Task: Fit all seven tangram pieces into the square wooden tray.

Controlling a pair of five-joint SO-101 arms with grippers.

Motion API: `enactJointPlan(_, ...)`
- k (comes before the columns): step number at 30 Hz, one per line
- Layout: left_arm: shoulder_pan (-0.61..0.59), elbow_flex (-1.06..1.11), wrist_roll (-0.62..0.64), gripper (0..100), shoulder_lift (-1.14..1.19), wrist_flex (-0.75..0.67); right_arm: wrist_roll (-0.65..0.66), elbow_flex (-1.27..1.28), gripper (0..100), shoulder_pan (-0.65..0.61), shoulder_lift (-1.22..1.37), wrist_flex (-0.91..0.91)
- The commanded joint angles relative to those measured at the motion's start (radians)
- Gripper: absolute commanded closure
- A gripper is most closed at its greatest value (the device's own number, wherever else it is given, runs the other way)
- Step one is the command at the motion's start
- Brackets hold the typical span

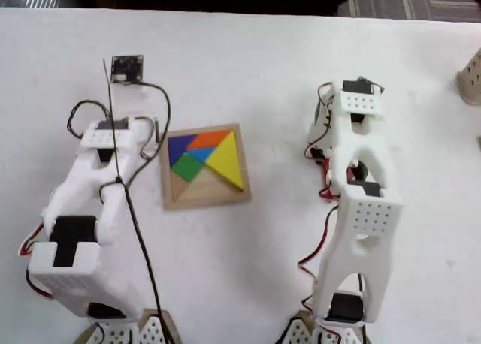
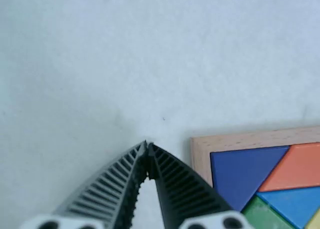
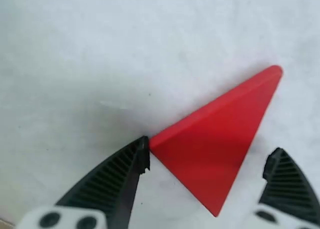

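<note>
- We log the left gripper (image 2: 147,148): fingers pressed together on nothing, just beside the tray's corner.
- Square wooden tray (image 1: 210,199), frame centre, holds a blue piece (image 1: 180,147), an orange piece (image 1: 210,139), a green piece (image 1: 186,167) and a yellow piece (image 1: 225,160).
- Right gripper (image 3: 210,148): fingers spread, flanking a red triangle (image 3: 220,134) lying flat on the table (image 1: 263,73).

tray (image 1: 204,197) 1 | pieces (image 1: 225,161) inside — 5 | red triangle (image 3: 215,139) outside — 1 | arms (image 1: 83,201) 2

Readable text: none can be read.
Wooden tray (image 1: 203,195): bare wood, no marking legible.
Tangram pieces (image 1: 225,164): flat plain colours.
Small black module (image 1: 127,68) on the tabletop (image 1: 255,66): any print too small to tell.
</note>
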Motion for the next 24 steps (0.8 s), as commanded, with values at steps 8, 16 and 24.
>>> enactJointPlan(8, 0.001, -0.044, -0.009, 98, -0.007, -0.011, 0.038, -0.026, 76.2, 0.061, -0.008, 0.004)
enactJointPlan(16, 0.001, -0.044, -0.009, 98, -0.007, -0.011, 0.094, -0.028, 76.5, 0.061, -0.012, 0.001)
enactJointPlan(24, -0.01, -0.046, -0.009, 98, -0.007, -0.011, 0.327, -0.037, 76.5, -0.024, -0.007, -0.031)
